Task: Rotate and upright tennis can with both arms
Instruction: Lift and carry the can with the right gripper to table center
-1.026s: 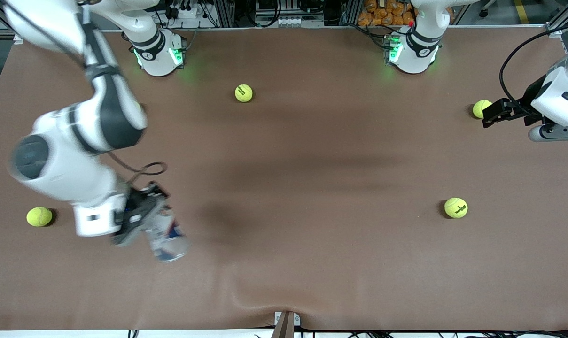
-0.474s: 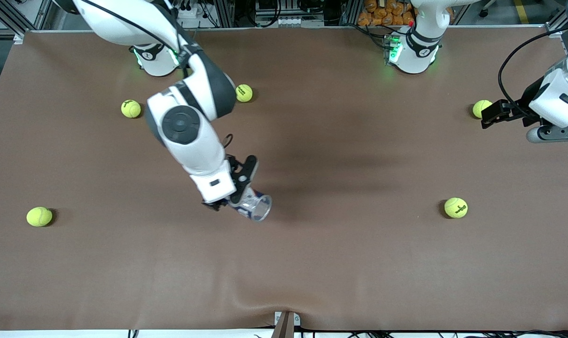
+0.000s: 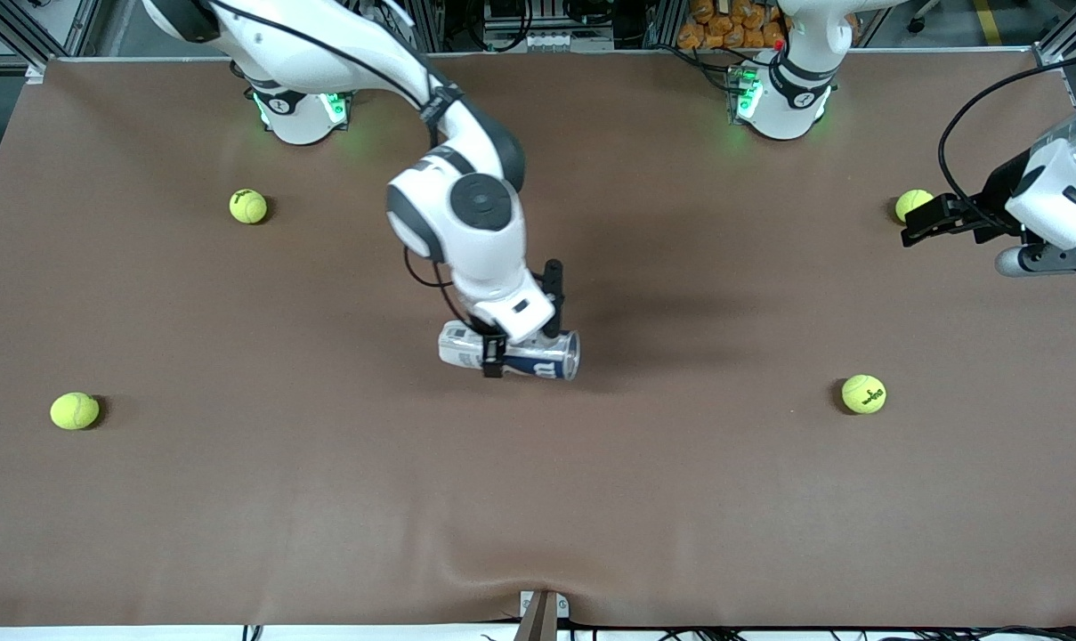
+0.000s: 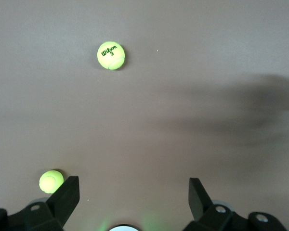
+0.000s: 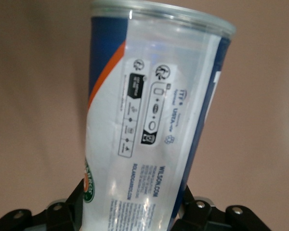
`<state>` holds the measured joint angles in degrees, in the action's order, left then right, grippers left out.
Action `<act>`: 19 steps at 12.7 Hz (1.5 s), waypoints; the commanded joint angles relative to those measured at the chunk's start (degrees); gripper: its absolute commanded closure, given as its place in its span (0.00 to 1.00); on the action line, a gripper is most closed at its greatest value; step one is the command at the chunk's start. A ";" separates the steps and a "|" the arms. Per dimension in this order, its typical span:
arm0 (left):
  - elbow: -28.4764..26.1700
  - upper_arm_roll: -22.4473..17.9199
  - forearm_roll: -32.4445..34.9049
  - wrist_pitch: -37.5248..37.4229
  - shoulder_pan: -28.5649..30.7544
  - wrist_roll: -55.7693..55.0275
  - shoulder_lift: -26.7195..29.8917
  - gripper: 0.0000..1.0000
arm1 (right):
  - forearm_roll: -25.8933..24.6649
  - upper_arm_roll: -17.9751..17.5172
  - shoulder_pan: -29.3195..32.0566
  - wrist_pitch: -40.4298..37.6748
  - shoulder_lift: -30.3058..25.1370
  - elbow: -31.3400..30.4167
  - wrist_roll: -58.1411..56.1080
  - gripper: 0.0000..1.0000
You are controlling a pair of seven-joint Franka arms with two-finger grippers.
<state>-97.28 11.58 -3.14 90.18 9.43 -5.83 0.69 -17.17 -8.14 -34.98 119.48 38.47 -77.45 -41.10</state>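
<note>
The right gripper [image 3: 521,343] pinches the can [image 3: 509,352] across its middle and holds it lying level over the centre of the table [image 3: 680,499]. Taking the can as the centre of a clock laid on the front view, its silver-rimmed end points to 3 o'clock, toward the left arm's end of the table, and its other end to 9. In the right wrist view the can [image 5: 154,125] fills the frame, with the black fingers [image 5: 70,211] pressed on either side of its label. The can hangs well above the cloth.

The left gripper [image 3: 925,220] waits at about 2 o'clock from the can, well apart, beside a ball [image 3: 910,203] at the left arm's end of the table. Its fingers [image 4: 62,202] are spread wide with nothing between them.

The step in hand looks like carrying and turning: the can is gripped and turned level, but it is not yet upright. The next move probably calls for the left arm to come in from 3 o'clock and take or brace the rimmed end, so that the two arms can tip the can onto its base. The wall is slick and clear, so a grip near one end may slip.
</note>
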 commanded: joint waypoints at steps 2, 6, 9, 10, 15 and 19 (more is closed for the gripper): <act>-1.59 0.20 -5.78 0.78 1.20 0.38 -0.86 0.00 | -3.57 0.40 -0.53 0.93 0.29 -5.16 -1.87 0.18; -2.47 0.29 -11.60 0.87 2.61 0.38 -3.76 0.00 | -3.49 0.40 0.08 5.39 1.61 -8.41 -1.70 0.00; -2.74 0.20 -19.95 1.40 2.88 0.29 -7.10 0.00 | -3.49 0.40 0.17 7.87 1.61 -10.09 -1.70 0.00; -2.74 0.20 -21.88 1.66 2.88 -0.14 -7.72 0.00 | -3.40 0.40 0.00 7.87 1.61 -10.01 -1.70 0.00; -3.70 0.20 -36.11 2.45 3.84 -0.24 -12.98 0.00 | -3.13 0.31 0.00 7.09 0.91 -10.53 -1.17 0.00; -6.69 0.72 -46.31 9.82 2.45 0.47 -16.33 0.00 | 1.23 -0.57 0.43 2.26 -4.00 -10.62 -0.73 0.00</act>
<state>-102.39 11.71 -45.16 96.75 12.42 -5.75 -14.97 -18.66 -8.12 -35.54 124.79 38.98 -86.57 -41.95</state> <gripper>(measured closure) 0.000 0.000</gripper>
